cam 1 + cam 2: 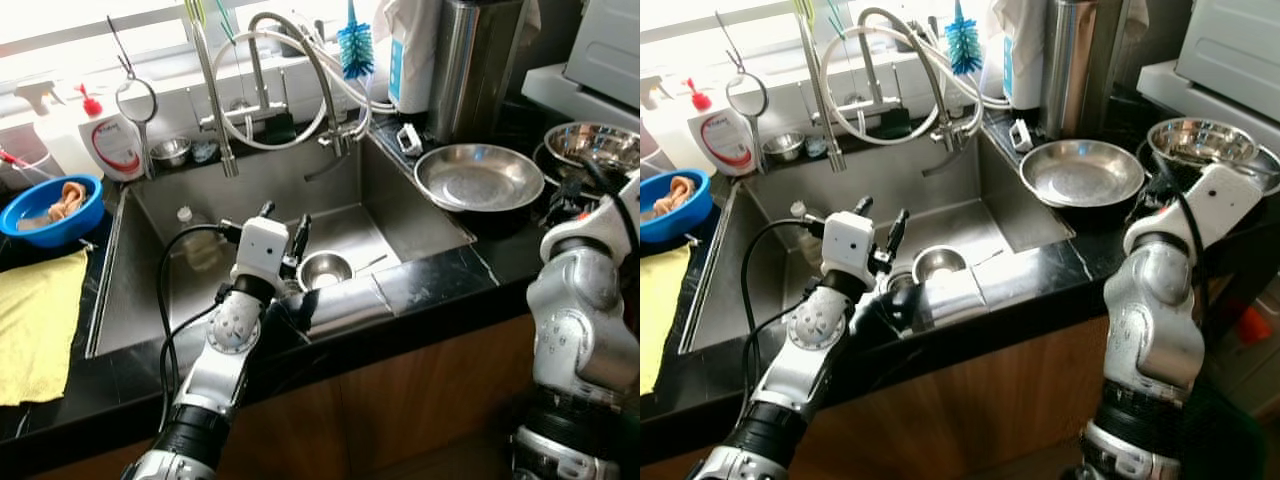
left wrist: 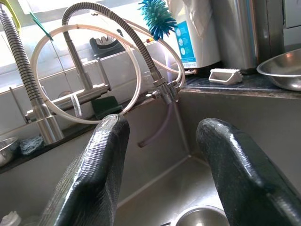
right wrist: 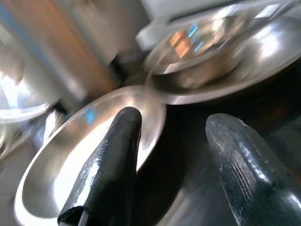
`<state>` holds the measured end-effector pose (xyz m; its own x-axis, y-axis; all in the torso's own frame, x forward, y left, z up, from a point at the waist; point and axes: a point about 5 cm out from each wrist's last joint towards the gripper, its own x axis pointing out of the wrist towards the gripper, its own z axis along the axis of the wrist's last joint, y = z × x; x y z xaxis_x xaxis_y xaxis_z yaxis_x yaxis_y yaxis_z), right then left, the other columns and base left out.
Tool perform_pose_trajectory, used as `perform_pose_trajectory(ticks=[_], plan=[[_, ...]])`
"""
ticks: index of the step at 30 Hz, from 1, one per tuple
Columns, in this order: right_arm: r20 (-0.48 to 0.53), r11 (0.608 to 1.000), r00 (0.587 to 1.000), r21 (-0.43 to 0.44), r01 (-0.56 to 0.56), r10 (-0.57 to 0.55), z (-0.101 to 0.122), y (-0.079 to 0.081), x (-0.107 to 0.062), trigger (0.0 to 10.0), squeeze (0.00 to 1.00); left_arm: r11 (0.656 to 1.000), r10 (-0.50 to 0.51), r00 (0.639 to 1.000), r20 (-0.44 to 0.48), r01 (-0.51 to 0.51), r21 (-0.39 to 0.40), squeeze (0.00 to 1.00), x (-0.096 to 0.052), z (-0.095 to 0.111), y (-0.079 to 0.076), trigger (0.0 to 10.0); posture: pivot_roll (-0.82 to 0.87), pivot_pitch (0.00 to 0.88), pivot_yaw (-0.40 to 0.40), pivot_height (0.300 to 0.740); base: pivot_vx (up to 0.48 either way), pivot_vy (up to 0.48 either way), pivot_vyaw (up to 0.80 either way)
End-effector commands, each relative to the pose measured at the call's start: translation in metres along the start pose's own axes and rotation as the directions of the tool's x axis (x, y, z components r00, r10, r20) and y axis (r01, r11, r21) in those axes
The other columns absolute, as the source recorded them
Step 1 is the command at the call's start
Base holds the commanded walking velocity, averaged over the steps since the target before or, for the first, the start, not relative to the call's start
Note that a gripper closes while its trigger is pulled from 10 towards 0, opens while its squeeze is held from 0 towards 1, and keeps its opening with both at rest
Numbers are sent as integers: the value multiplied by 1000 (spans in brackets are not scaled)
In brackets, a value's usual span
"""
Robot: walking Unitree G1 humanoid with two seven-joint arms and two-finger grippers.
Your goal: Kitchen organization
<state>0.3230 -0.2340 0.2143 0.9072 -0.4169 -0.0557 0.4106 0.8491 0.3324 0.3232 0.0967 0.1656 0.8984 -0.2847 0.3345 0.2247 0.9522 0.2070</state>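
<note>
My left gripper (image 1: 285, 215) is open and hovers over the steel sink (image 1: 140, 290), just left of a small steel bowl (image 1: 325, 268) that lies on the sink floor near the front wall. In the left wrist view its two fingers (image 2: 94, 174) stand wide apart with nothing between them, and the bowl's rim (image 2: 200, 217) shows below. My right gripper (image 3: 175, 117) is open, low over the black counter. It sits between a wide steel plate (image 1: 478, 178) and a deeper steel bowl (image 1: 590, 145), holding nothing.
Coiled faucets (image 1: 300, 60) and a blue brush (image 1: 355, 45) rise behind the sink. A small bottle (image 1: 190, 225) lies in the sink. A blue bowl (image 1: 50, 208), a yellow cloth (image 1: 35, 320) and a soap bottle (image 1: 105, 140) are at the left. A tall steel canister (image 1: 475, 60) stands behind the plate.
</note>
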Motion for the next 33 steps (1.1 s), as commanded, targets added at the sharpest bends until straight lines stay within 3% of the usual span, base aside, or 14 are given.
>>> perform_pose_trajectory(ticks=[1,5,16,23,31,33], plan=[[-28,999,998,19,-49,49,-3,13,1,10000,0,1000,-8,1000,-10,8,18,0,1,0,2,10000,-265,0,134,740,0,0,0],[-69,999,998,-33,1,-4,-11,8,5,10000,0,1000,-17,1000,-17,18,23,0,1,-1,2,10000,-258,0,136,740,0,0,0],[-134,998,990,47,52,-45,-23,9,17,10000,0,999,-34,999,-21,34,29,0,0,-1,2,10000,-250,0,143,740,0,0,0],[-79,990,996,132,41,-31,-12,19,21,10000,0,999,-31,999,-8,31,32,0,-1,2,2,10000,-239,0,145,740,0,0,0],[-96,995,995,95,39,-30,-15,22,29,10000,0,999,-34,999,-10,35,32,0,1,2,1,10000,-244,0,149,740,0,0,0],[-119,990,992,129,49,-34,-19,23,30,10000,0,999,-37,999,-10,38,30,0,1,2,0,10000,-239,0,147,740,0,0,0]])
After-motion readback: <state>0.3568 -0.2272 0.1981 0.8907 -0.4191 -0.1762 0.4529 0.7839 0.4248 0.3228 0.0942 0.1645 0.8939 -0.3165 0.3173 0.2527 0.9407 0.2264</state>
